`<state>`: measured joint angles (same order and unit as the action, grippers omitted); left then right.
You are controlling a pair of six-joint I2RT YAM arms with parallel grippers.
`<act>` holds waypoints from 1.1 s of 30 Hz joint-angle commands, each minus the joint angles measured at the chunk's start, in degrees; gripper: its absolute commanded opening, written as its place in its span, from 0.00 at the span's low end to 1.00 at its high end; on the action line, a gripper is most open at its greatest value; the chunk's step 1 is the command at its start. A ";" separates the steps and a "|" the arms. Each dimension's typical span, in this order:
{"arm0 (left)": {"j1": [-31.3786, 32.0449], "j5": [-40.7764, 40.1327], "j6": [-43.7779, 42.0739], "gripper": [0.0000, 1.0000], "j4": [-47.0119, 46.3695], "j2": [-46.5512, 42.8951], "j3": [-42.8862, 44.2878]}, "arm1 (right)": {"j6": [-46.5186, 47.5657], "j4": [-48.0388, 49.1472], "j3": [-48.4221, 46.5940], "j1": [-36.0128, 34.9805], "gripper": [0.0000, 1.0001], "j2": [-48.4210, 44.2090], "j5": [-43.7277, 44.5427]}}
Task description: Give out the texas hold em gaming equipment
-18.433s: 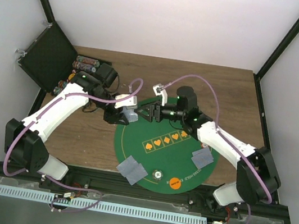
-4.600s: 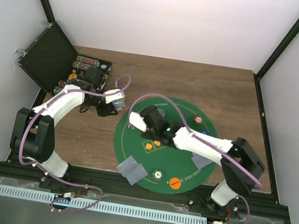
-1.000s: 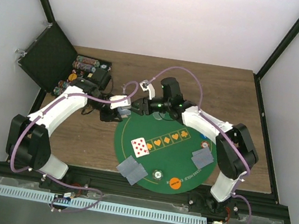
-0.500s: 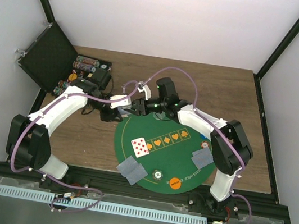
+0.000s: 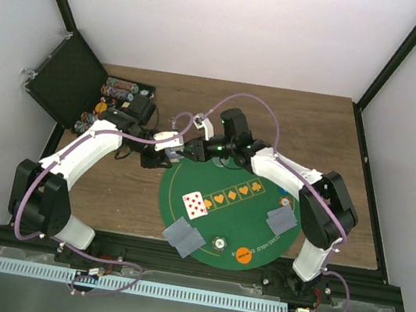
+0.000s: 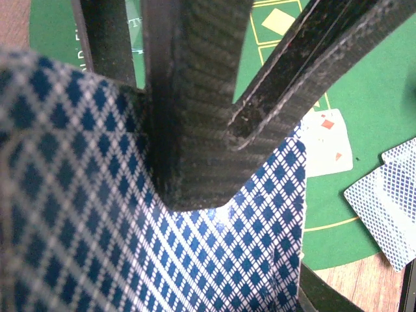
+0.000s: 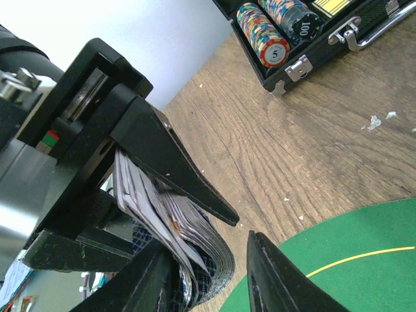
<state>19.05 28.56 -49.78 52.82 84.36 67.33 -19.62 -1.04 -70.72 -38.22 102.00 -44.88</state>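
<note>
Tightly, the left gripper (image 5: 163, 152) pinches a deck of cards (image 7: 174, 237) at the green mat's (image 5: 249, 222) far-left edge. The right gripper's (image 5: 187, 150) fingers (image 7: 273, 286) straddle the deck's end; whether they grip a card I cannot tell. One red-pipped card (image 5: 195, 204) lies face up on the mat. Chips (image 7: 262, 31) sit in the case (image 5: 65, 86) beyond.

Bare wooden table (image 5: 308, 124) lies open far right. An open chip case (image 5: 114, 98) blocks far left. The left arm (image 5: 82, 152) and right arm (image 5: 284, 172) crowd the green mat's (image 5: 240, 228) far-left edge.
</note>
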 commanded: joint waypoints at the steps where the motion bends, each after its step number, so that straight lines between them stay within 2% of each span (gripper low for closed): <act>1: 0.04 1.59 -1.18 0.37 0.88 -0.75 0.03 | 2.66 -5.53 -0.93 1.43 0.33 -0.90 5.06; 5: 0.02 1.86 -1.09 0.37 0.91 -0.77 -0.02 | 2.55 -4.14 -1.40 1.38 0.39 -1.01 2.63; 8: 0.02 3.11 -0.60 0.37 0.88 -0.44 0.42 | 1.42 -0.91 -2.06 0.71 0.50 0.58 -2.69; 11: 0.02 3.98 -0.20 0.37 0.91 -0.25 0.85 | 1.06 -0.23 -4.28 -0.57 0.59 3.20 -3.56; 16: 0.02 4.12 -0.63 0.37 1.35 -0.73 0.55 | -1.98 3.42 -4.53 -0.89 0.64 5.01 -3.47; 19: 0.02 3.88 -0.93 0.37 1.65 -0.92 0.47 | -1.25 1.07 -4.42 -0.81 0.64 4.82 0.20; 27: -0.03 3.38 -1.35 0.37 1.31 -1.29 -0.09 | -0.70 -3.22 0.97 1.00 0.44 0.14 9.34; 33: -0.06 3.40 -1.24 0.37 1.32 -1.12 0.13 | 1.08 -5.57 1.15 1.16 0.38 -0.87 9.84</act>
<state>19.11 28.84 -49.78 52.75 84.36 67.26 -20.16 -1.43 -70.43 -39.07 101.69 -41.87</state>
